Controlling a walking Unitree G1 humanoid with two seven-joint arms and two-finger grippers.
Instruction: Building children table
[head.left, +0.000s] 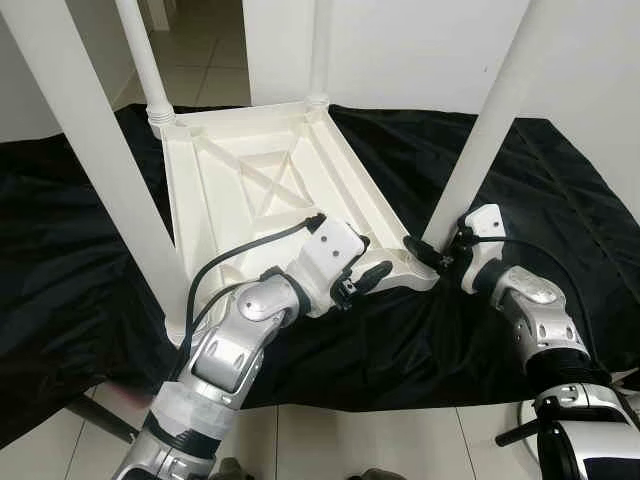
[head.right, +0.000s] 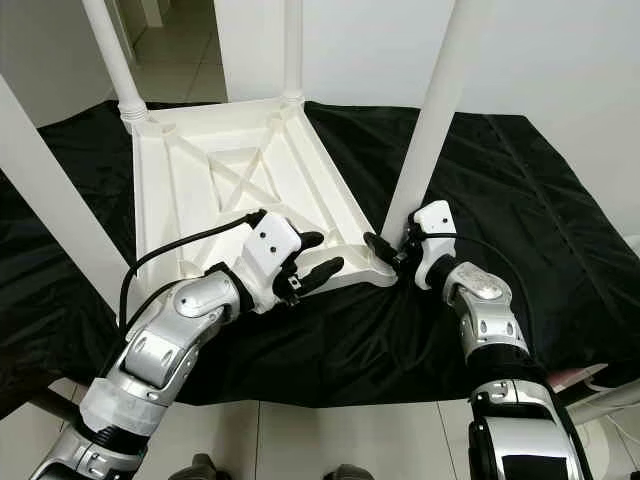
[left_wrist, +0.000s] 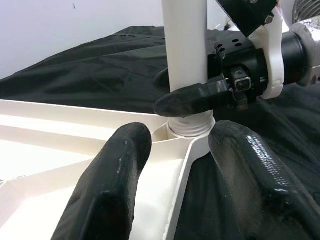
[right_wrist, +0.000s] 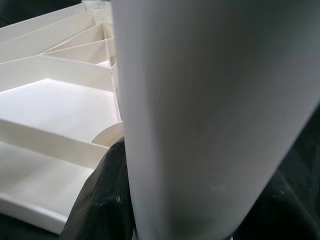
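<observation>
Tabletop (head.left: 255, 190) is flipped upside down on the black cloth (head.left: 560, 200), ribbed underside facing up, with all four white legs standing up out of the corner sockets. The one that matters is the near-right leg (head.left: 480, 150): its long axis runs straight up from the near-right corner, leaning slightly right. Right gripper (head.right: 385, 247) is closed around the very base of that leg, just above the threaded collar, one finger on each side, so it's pinching the leg itself. Left gripper (head.left: 365, 280) sits just left of that corner, fingers (left_wrist: 107, 185) spread apart and straddling the near rim of the tabletop, not clamped on anything. Looks like the leg is being seated or twisted home. Right arm is clearly the one on it, and the left seems to be steadying the frame.
</observation>
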